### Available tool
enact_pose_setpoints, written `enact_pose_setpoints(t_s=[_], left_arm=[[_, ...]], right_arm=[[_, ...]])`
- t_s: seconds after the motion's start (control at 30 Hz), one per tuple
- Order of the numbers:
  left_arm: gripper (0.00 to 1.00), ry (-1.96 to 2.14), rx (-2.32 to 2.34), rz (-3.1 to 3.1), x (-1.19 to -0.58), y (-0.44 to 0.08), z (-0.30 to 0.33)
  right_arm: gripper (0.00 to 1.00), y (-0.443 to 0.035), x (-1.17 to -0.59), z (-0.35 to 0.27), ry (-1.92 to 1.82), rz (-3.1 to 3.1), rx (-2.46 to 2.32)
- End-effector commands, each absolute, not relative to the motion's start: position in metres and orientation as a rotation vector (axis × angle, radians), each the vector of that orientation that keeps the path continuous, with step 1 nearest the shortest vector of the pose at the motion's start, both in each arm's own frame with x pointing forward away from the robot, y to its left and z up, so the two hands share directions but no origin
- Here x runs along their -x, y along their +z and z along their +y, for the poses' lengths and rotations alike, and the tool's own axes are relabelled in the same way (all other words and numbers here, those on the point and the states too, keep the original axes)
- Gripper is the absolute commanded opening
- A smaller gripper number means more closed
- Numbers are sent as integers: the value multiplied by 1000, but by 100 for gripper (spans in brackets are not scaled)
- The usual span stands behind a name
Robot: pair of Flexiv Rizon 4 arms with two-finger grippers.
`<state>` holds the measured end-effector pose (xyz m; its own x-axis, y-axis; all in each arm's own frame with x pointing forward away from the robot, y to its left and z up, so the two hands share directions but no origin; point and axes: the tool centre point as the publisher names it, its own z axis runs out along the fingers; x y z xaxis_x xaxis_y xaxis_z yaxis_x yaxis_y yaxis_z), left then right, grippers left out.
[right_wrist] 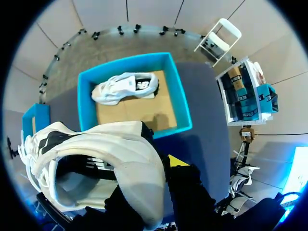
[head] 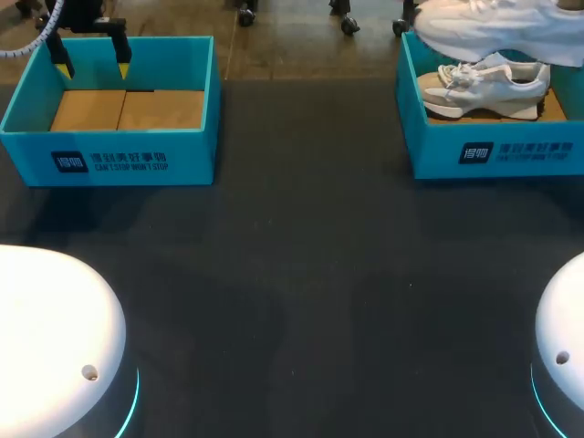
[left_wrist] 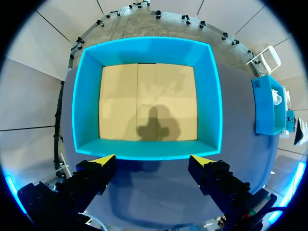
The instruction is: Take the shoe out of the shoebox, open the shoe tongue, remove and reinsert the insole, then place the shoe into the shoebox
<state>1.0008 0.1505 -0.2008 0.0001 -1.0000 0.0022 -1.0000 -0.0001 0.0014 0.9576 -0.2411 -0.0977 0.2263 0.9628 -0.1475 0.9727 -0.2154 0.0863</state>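
You're on the first step: your right gripper is clamped on the white sneaker at its heel collar, clear above the right shoebox at the head view's upper right. Next, I judge, lower it to the table and bring over the left gripper, its fingers spread above the left shoebox at upper left, for the tongue. Only the right wrist view shows the grip, one yellow tip beside the collar, the other hidden
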Motion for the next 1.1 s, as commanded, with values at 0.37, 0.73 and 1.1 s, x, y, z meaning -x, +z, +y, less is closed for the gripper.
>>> enact_pose_setpoints(t_s=[0.37, 0.73, 1.1], left_arm=[[100, 0, -2220, -2221, -1001, -200, 150], [100, 0, -2220, -2221, -1001, -200, 150], [100, 0, -2220, -2221, -1001, -200, 150]], right_arm=[[0, -81, -882, -144, -85, 1803, -2266], [0, -81, -882, -144, -85, 1803, -2266], [0, -104, -825, -91, -109, 1758, -2259]])
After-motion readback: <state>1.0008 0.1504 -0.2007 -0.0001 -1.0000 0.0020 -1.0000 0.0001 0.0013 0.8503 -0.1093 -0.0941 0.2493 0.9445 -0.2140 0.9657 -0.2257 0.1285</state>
